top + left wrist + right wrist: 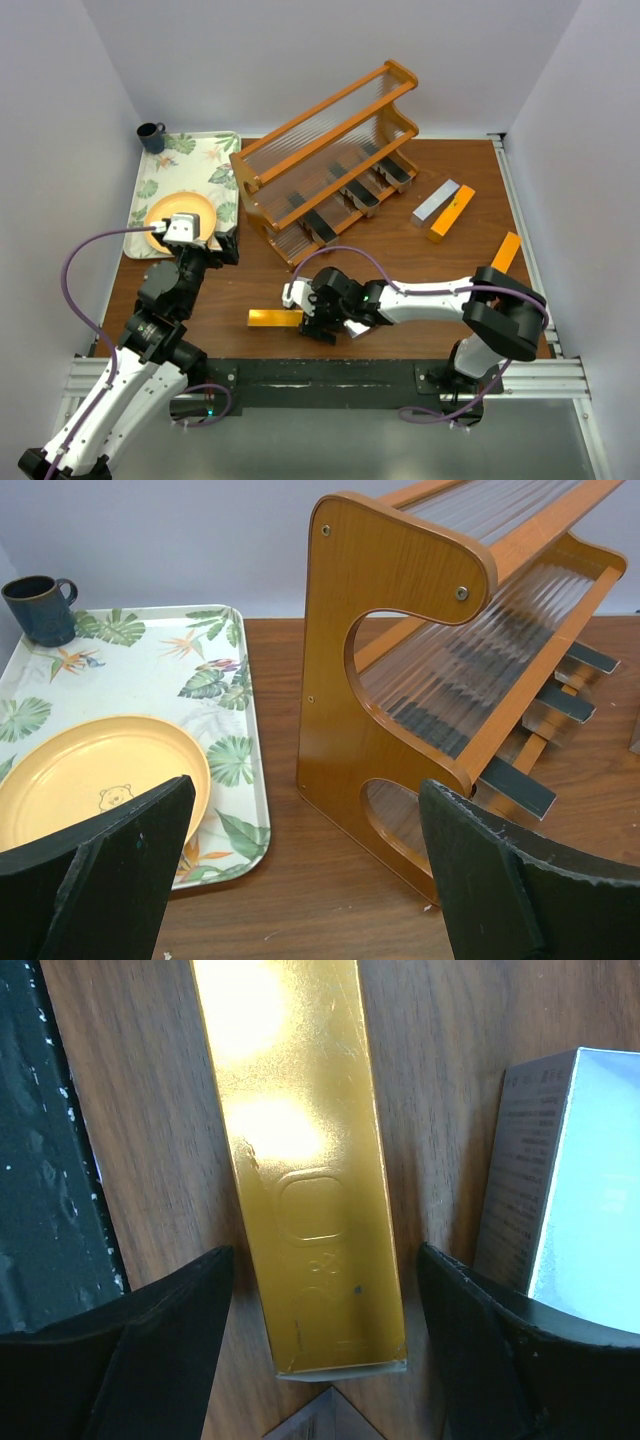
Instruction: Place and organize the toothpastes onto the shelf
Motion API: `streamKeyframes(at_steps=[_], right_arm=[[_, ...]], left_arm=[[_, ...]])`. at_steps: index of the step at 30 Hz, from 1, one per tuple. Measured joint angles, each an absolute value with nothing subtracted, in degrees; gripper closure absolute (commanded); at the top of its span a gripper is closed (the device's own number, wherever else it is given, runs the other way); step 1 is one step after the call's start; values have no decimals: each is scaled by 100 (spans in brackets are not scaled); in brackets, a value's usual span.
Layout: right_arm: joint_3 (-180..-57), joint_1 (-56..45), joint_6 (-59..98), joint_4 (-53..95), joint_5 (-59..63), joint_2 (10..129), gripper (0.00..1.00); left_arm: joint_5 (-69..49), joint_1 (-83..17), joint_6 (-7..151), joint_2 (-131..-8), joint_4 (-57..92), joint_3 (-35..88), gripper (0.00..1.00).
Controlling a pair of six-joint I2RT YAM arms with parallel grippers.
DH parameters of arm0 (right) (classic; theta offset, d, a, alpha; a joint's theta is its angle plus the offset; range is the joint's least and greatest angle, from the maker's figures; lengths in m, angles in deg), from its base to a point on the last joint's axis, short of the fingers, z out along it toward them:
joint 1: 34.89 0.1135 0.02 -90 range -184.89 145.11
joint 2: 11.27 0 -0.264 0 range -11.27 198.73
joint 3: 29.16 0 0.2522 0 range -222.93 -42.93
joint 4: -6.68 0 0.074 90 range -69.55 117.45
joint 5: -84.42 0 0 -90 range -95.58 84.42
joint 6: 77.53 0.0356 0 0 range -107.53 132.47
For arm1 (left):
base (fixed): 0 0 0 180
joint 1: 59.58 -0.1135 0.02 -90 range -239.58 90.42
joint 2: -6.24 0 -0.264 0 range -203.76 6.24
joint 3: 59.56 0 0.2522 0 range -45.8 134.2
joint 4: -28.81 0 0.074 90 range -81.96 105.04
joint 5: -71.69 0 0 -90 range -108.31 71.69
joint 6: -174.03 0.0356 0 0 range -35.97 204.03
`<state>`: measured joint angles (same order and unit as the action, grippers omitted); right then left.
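- While straddling the gold toothpaste carton (300, 1160) flat on the table (440, 1050), the right gripper (320, 1290) has its jaws apart, a gap on each side
- Fingers of the left gripper (308, 810) stand wide apart
- At 1 o'clock from that carton stands the shelf (247, 175), with dark cartons (358, 195) on its lowest tier

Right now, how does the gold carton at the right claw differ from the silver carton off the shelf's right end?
Colour: the gold carton is yellow-gold; the silver carton is pale silver.
Pose: gold lies along the table's near edge; silver lies diagonally.
Company: gold sits ungripped between the open fingers of the right claw; silver lies free beside an orange carton.
Both lie flat on the table, off the shelf.
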<state>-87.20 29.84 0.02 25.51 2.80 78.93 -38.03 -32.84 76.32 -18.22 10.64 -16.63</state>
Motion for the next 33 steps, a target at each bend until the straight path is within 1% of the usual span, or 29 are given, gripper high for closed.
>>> streamKeyframes(at_steps=[1,3,7,8,10,13,14,16,21,23,29,33], right_arm=[[-8707,2999,0,2531,272,7895,30],[-8656,3019,20,2454,245,7899,39],[-8582,3054,48,2354,151,7899,47],[-8562,3065,59,2332,143,7899,52],[-8556,3069,57,2304,134,7897,56],[-8523,3071,85,2297,134,7847,67],[-8486,3074,92,2295,134,7801,73],[-8401,3074,92,2334,134,7676,74],[-8335,3074,98,2518,151,7254,85],[-8335,3074,101,2636,156,7027,87],[-8342,3074,225,3193,112,6306,87],[-8549,3065,415,3903,-229,5807,87]], left_arm=[[-3799,-3284,7632,-1822,1062,-1663,0],[-3797,-3284,7632,-1822,1064,-1663,0],[-3794,-3284,7632,-1825,1062,-1663,0],[-3794,-3284,7632,-1825,1062,-1663,0],[-3794,-3284,7632,-1825,1062,-1663,0],[-3794,-3284,7632,-1822,1062,-1663,0],[-3794,-3284,7632,-1822,1062,-1663,0],[-3794,-3284,7632,-1822,1062,-1663,0],[-3792,-3284,7632,-1822,1062,-1663,0],[-3792,-3284,7632,-1822,1062,-1663,0],[-3792,-3284,7632,-1807,1062,-1663,0],[-3792,-3284,7632,-1777,1062,-1663,0]])
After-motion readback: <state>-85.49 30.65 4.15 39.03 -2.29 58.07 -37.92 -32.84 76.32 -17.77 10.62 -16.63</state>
